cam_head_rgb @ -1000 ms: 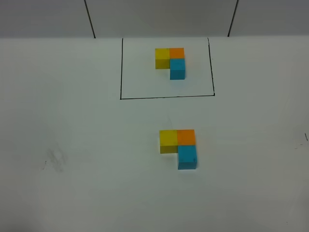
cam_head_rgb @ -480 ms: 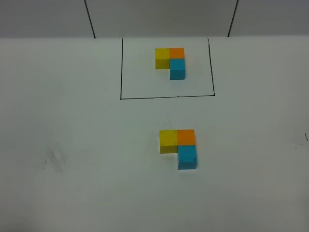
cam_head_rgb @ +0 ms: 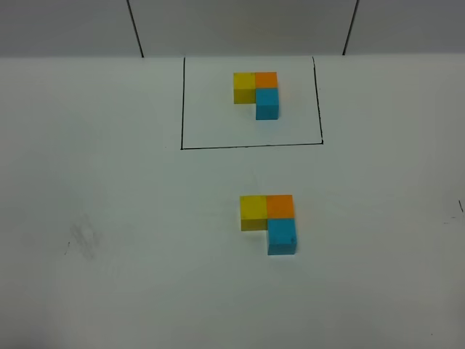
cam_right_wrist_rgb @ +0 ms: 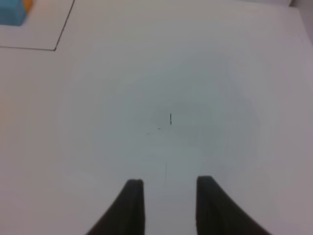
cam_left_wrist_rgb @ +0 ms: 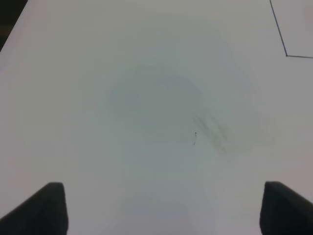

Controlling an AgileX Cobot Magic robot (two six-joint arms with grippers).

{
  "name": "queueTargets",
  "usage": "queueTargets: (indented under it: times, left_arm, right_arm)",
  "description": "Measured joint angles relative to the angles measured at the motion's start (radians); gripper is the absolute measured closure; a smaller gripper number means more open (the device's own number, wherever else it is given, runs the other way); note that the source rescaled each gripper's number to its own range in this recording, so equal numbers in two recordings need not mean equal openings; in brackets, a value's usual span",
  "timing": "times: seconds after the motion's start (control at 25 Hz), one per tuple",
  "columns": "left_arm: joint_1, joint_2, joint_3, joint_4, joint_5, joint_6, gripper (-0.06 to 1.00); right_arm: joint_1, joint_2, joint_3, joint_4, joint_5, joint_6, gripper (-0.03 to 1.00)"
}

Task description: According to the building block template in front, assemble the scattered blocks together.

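The building block template [cam_head_rgb: 258,93] is an L of yellow, orange and blue cubes inside a thin black drawn rectangle [cam_head_rgb: 251,146] at the back of the table. Nearer the front, the yellow cube [cam_head_rgb: 253,211], orange cube [cam_head_rgb: 280,206] and light blue cube [cam_head_rgb: 282,236] sit touching in the same L shape, unframed. Neither gripper shows in the exterior view. In the left wrist view my left gripper [cam_left_wrist_rgb: 165,188] is wide open over bare table. In the right wrist view my right gripper [cam_right_wrist_rgb: 169,182] is empty with a narrow gap between its fingers, and the template's blue cube [cam_right_wrist_rgb: 11,12] shows at a corner.
The white table [cam_head_rgb: 109,218] has a faint grey smudge [cam_head_rgb: 83,236] at the left, also seen in the left wrist view [cam_left_wrist_rgb: 212,132]. A corner of the black rectangle shows in the left wrist view [cam_left_wrist_rgb: 285,51] and in the right wrist view [cam_right_wrist_rgb: 58,44].
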Motion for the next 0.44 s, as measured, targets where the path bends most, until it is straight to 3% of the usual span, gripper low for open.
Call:
queueTargets:
  times: [0.44]
  left_arm:
    - [0.0,0.0,0.0,0.0,0.0,0.0,0.26]
  right_arm:
    - [0.0,0.0,0.0,0.0,0.0,0.0,0.97]
